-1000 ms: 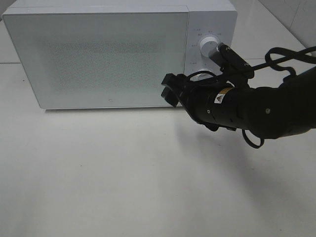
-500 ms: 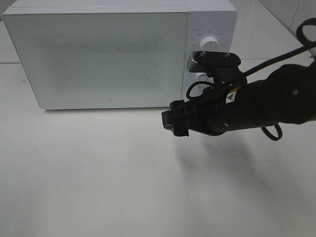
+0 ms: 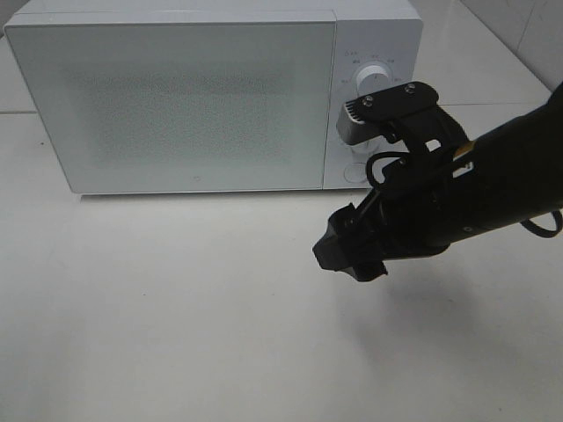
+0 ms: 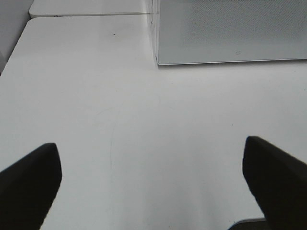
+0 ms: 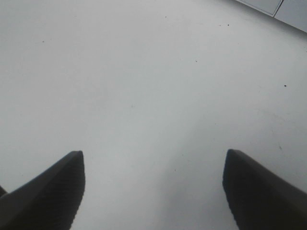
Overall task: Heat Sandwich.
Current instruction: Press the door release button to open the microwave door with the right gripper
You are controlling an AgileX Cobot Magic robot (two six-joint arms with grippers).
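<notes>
Sandwich: not in view in any camera. It may sit inside the microwave [image 3: 176, 97], but the frosted door [image 3: 202, 132] hides the contents, so you cannot confirm.

Right gripper [image 3: 352, 255]: fingers spread, holding nothing, pointed down at the bare table [image 3: 176, 308]. It is clear of the controls, likely because the dial work is done.

Left gripper [image 4: 153, 163]: fingers spread wide, empty, low over the table, facing the microwave.

Door shut; upper dial [image 3: 376, 77] uncovered.

Change: your right arm has pulled back from the dial and dropped toward the table.
</notes>
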